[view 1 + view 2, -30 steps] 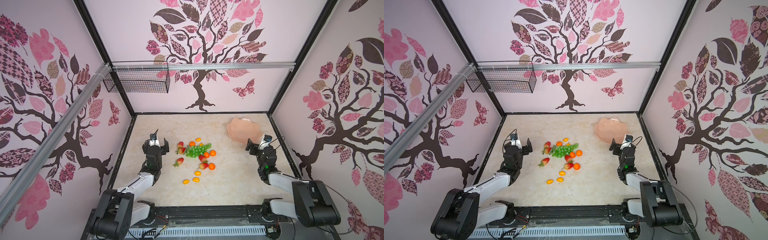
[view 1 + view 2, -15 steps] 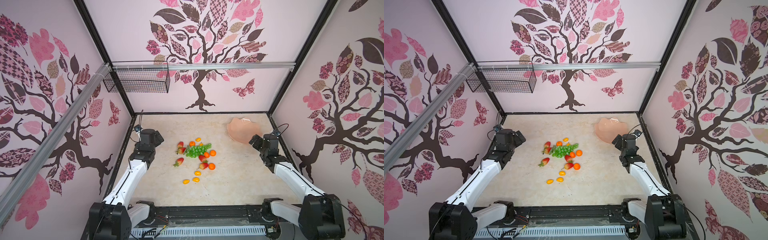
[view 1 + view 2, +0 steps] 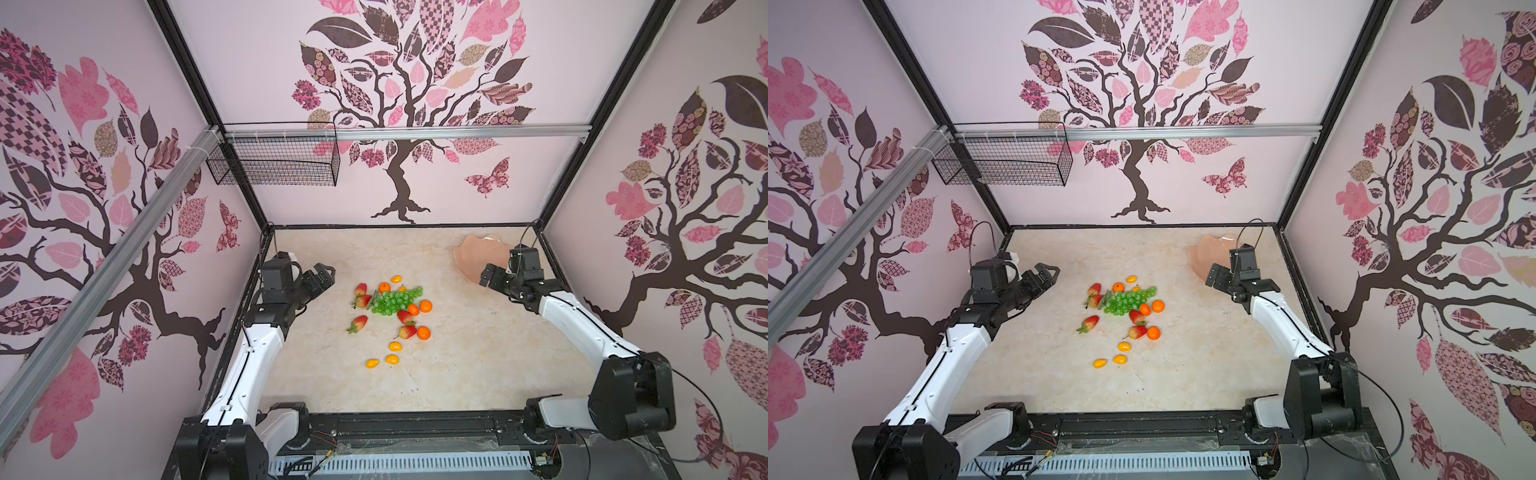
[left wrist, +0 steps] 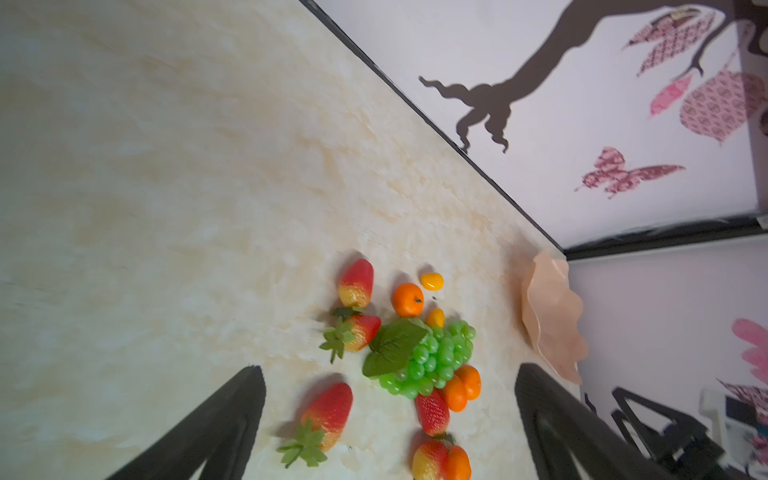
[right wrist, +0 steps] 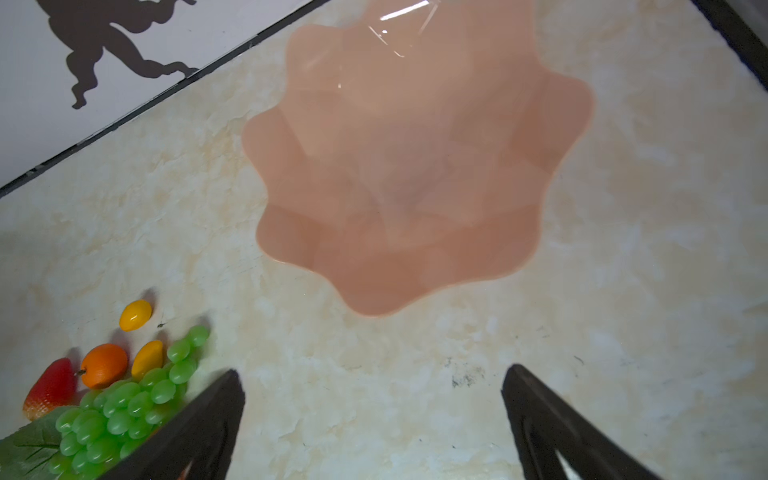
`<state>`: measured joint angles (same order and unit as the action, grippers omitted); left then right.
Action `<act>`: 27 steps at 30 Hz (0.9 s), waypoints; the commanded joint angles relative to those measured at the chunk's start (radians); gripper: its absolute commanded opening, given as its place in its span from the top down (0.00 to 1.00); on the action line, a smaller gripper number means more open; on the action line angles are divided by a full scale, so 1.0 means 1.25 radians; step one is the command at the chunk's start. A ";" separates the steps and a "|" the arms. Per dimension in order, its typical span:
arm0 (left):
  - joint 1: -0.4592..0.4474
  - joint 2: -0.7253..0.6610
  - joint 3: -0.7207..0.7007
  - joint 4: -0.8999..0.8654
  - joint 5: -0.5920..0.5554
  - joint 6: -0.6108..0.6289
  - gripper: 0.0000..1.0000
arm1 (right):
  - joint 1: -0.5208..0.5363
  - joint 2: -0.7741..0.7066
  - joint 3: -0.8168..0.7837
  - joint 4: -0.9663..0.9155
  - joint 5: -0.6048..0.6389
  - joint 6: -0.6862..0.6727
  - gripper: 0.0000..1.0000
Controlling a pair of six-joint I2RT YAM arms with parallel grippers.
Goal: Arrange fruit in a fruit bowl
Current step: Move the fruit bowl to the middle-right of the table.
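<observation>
The fruit lies loose mid-table: a green grape bunch point(image 3: 395, 301) point(image 3: 1128, 301) point(image 4: 432, 361) point(image 5: 120, 407), red strawberries point(image 3: 358, 323) point(image 4: 330, 411), tangerines point(image 3: 424, 332) point(image 4: 408, 299) and small yellow ovals point(image 3: 392, 359) point(image 5: 135, 315). The peach-pink scalloped fruit bowl point(image 3: 478, 253) point(image 3: 1204, 253) point(image 4: 552, 316) point(image 5: 415, 166) sits empty in the far right corner. My left gripper point(image 3: 326, 276) point(image 3: 1046, 274) point(image 4: 390, 370) hangs open left of the fruit, pointing at it. Just in front of the bowl, my right gripper point(image 3: 492, 276) point(image 3: 1219, 278) point(image 5: 373, 371) is open above bare table.
A black wire mesh basket point(image 3: 274, 160) point(image 3: 1005, 160) hangs from the rail high at the back left. Patterned walls close in the table on three sides. A black frame rail point(image 3: 415, 424) runs along the front edge.
Both arms have turned at the wrist. The left gripper has tilted up and risen a little and the right gripper has moved back toward the bowl. Both stay open.
</observation>
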<state>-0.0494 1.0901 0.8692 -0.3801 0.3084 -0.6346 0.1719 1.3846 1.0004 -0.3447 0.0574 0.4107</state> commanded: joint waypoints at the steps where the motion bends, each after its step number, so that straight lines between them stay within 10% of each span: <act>1: -0.073 -0.009 0.029 -0.013 0.029 0.055 0.02 | 0.058 0.068 0.077 -0.101 0.055 -0.071 0.00; 27: -0.180 -0.014 -0.107 0.261 0.194 -0.083 0.02 | 0.210 0.568 0.512 -0.267 0.390 -0.224 0.45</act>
<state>-0.2703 1.0798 0.7624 -0.0906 0.5320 -0.7349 0.4332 2.0388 1.5917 -0.6437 0.4919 0.1497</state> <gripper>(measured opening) 0.980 0.558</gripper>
